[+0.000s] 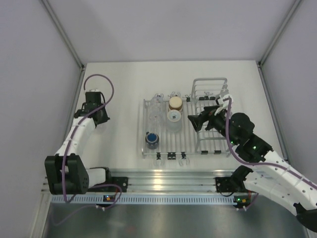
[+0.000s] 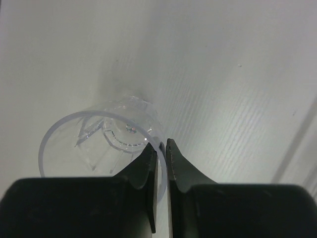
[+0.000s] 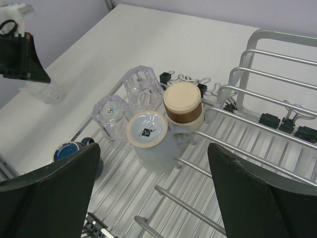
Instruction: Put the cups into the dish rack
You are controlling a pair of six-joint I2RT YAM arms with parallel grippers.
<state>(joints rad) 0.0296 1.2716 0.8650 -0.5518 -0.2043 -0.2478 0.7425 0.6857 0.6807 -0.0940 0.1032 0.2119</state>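
Clear cup (image 2: 116,126) | see-through, mouth up | rim pinched by left pincer (image 2: 162,145)

On the dish rack (image 1: 168,146), four upturned cups (image 3: 148,134) crowd the far left and a dark blue mug (image 1: 151,140) the near left, leaving the right-side bars free beneath the wide-open right hand (image 1: 199,119).

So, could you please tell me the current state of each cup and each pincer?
left pincer: shut on the loose clear cup at its rim.
loose clear cup: gripped, off the dish rack.
racked clear cups: both inverted on the dish rack.
tan-and-brown cup: inverted on the rack.
pale blue cup: inverted on the rack.
dark blue mug: on the rack, orientation unclear.
right pincer: open, empty, over the rack.
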